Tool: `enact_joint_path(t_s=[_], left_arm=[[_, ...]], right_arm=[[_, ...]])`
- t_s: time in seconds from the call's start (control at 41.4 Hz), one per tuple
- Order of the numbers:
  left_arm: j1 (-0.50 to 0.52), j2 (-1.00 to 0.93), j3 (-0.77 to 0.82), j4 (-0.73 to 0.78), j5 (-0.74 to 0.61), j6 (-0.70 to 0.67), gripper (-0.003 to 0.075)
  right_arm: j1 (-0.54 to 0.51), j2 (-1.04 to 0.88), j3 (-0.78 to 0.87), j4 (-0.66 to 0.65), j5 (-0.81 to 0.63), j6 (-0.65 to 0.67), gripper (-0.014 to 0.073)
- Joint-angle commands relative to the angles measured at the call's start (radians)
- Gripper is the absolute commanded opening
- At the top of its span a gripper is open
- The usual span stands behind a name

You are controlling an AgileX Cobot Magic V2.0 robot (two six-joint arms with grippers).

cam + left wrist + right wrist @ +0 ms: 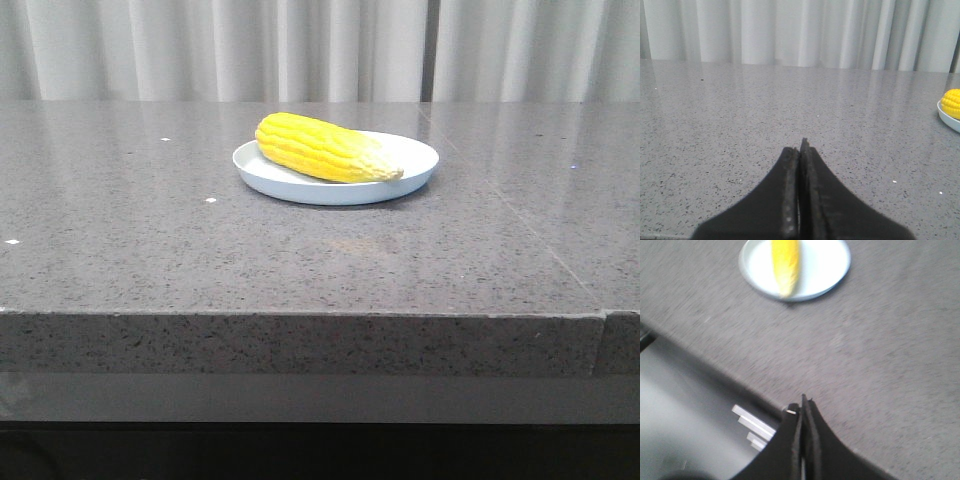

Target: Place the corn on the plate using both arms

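Note:
The yellow corn point(325, 148) lies across the pale blue-white plate point(410, 152) at the middle of the grey table, its pale tip to the right. No arm shows in the front view. In the left wrist view my left gripper point(801, 147) is shut and empty, low over bare table; the corn's end point(951, 102) and the plate's rim point(946, 119) show at the edge. In the right wrist view my right gripper point(802, 402) is shut and empty above the table's front edge, far from the plate point(825, 265) with the corn point(785, 262).
The grey speckled table point(150, 230) has a thick front edge point(300, 345). White curtains point(300, 50) hang behind it. Below the table's edge, the right wrist view shows dark floor and pale bars point(754, 424).

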Motion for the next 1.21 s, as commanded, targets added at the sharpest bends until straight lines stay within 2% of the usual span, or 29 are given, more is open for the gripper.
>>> enact_joint_path(t_s=[0.0, 0.097, 0.218, 0.387, 0.556, 1.184], left_arm=[[-0.001, -0.018, 0.024, 0.000, -0.093, -0.009, -0.0020], [-0.001, -0.018, 0.024, 0.000, -0.093, -0.009, -0.0020], [-0.001, -0.018, 0.024, 0.000, -0.093, -0.009, -0.0020], [-0.001, -0.018, 0.024, 0.000, -0.093, -0.009, -0.0020], [-0.001, -0.018, 0.024, 0.000, -0.093, -0.009, -0.0020], [-0.001, -0.018, 0.024, 0.000, -0.093, -0.009, -0.0020]], right_arm=[[-0.096, -0.086, 0.097, 0.016, -0.259, -0.008, -0.0087], [-0.211, -0.224, 0.279, 0.016, -0.475, -0.008, -0.0087], [-0.305, -0.405, 0.508, 0.016, -0.691, -0.008, -0.0087], [-0.375, -0.523, 0.708, 0.026, -0.872, -0.008, -0.0087], [-0.430, -0.542, 0.802, 0.060, -0.924, -0.008, -0.0087], [-0.430, -0.543, 0.802, 0.064, -0.919, -0.008, -0.0087]])
